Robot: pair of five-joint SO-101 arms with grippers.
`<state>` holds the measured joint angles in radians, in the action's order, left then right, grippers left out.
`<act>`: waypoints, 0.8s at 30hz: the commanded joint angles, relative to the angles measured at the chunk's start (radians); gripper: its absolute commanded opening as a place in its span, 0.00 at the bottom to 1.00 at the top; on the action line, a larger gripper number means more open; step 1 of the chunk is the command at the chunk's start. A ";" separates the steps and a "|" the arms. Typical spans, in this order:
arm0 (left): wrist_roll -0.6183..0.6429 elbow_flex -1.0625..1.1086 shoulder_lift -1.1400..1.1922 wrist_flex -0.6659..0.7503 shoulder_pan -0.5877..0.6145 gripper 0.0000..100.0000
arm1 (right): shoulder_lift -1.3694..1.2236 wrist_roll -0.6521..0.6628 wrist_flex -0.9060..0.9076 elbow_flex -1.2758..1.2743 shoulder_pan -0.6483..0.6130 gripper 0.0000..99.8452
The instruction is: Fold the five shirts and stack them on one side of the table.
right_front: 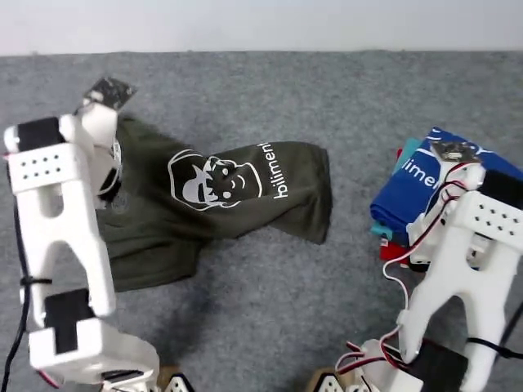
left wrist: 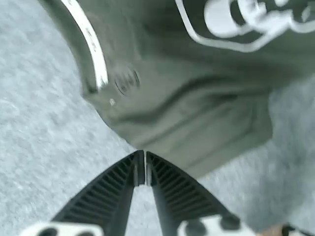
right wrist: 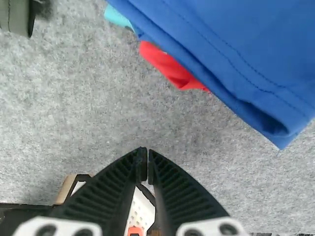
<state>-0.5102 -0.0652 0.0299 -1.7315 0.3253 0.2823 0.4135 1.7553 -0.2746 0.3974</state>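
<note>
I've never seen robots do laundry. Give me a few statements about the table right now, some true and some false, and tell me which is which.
1. The olive-green shirt lies neatly folded. False: it lies loose and rumpled on the grey table.
2. A blue shirt lies on top of a red shirt. True.
3. The right gripper grips the blue shirt. False: it is shut on nothing, over bare table beside that shirt.
4. The left gripper is shut. True.
5. The olive-green shirt carries a white cartoon face. True.
</note>
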 commanded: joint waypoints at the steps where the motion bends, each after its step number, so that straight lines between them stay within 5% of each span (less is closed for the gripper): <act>1: -0.071 0.114 -0.095 -0.026 0.044 0.02 | 0.042 -0.006 0.038 0.005 -0.008 0.01; 5: -0.143 0.234 -0.115 -0.026 0.101 0.02 | 0.042 -0.005 0.038 0.005 -0.007 0.01; 9: -0.239 0.352 -0.110 0.008 0.153 0.13 | 0.042 -0.005 0.038 0.005 -0.010 0.01; 24: -0.249 0.641 -0.109 0.365 0.176 0.20 | 0.042 -0.008 0.038 0.005 -0.012 0.01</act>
<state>-0.7511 0.5608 -0.0361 -1.4262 0.4987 0.2823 0.4135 1.7553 -0.2746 0.3974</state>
